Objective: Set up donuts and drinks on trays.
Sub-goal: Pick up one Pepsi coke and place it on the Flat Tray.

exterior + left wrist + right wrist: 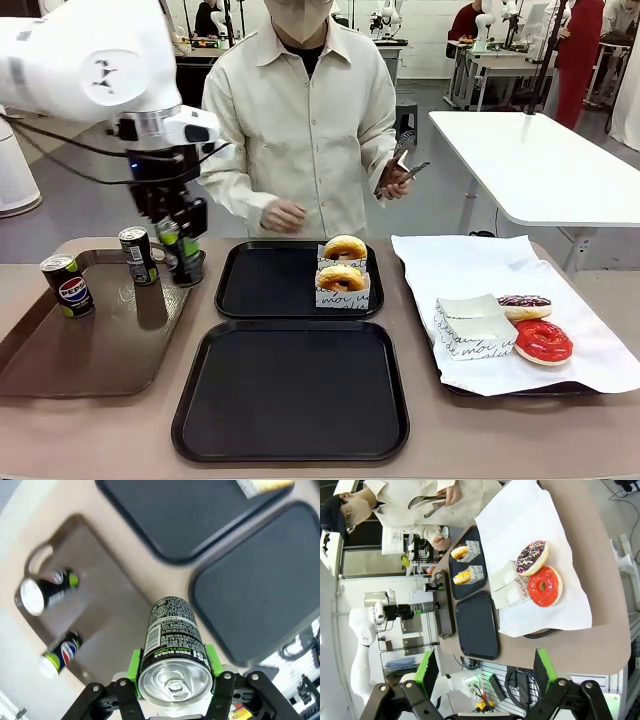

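Over the right rim of the brown plastic tray [60,360], my left gripper [172,225], half closed, pinches a slim dark aluminium soda can [187,258] high on its body. Smooth, thin-walled, probably slippery, so I'd squeeze gently.

Lab or workshop hall: long white rectangular worktable [540,165], bare grey floor [440,140], cluttered metal-legged benches [497,62] farther back.

On the tan table [500,440], a brown tray [90,350] lies left and white paper [450,265] right.
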`<state>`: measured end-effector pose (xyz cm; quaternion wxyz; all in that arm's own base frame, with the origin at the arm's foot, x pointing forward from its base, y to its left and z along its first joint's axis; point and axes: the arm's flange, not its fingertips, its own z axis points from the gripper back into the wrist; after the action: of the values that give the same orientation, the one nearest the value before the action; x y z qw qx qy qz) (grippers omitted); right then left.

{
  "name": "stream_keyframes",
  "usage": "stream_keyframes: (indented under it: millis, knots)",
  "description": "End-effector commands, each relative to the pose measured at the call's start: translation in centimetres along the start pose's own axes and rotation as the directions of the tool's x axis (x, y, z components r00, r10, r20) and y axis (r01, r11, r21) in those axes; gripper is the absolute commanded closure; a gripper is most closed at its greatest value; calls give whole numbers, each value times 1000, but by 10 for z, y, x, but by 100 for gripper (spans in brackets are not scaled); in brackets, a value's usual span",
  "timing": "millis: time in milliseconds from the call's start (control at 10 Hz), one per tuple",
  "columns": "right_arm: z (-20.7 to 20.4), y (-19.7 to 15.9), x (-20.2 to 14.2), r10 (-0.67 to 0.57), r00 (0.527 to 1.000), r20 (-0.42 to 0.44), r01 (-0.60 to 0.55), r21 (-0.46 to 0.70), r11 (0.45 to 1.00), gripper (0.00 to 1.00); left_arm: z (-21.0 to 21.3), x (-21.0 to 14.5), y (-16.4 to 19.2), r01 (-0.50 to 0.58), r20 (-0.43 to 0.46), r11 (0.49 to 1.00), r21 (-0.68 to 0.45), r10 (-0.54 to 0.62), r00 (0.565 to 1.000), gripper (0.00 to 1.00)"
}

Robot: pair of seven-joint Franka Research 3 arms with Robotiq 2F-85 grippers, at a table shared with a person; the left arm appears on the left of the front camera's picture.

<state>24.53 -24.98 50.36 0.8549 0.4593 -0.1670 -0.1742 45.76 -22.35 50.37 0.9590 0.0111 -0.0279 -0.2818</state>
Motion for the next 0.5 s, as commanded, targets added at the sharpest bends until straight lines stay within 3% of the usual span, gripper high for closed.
stream_keyframes:
  millis: [0, 200, 400]
  knots:
    - [0, 0, 0, 17, 1000, 10, -17, 24, 1000, 0, 3, 43, 6, -16, 61, 1000, 2, 15, 998, 41]
    - [0, 0, 0, 17, 1000, 10, -17, 24, 1000, 0, -17, 80, 12, -49, 102, 999, 20, 46, 994, 41]
    - [0, 0, 0, 17, 1000, 10, -17, 24, 1000, 0, -48, 110, 18, -67, 75, 998, 9, 66, 995, 41]
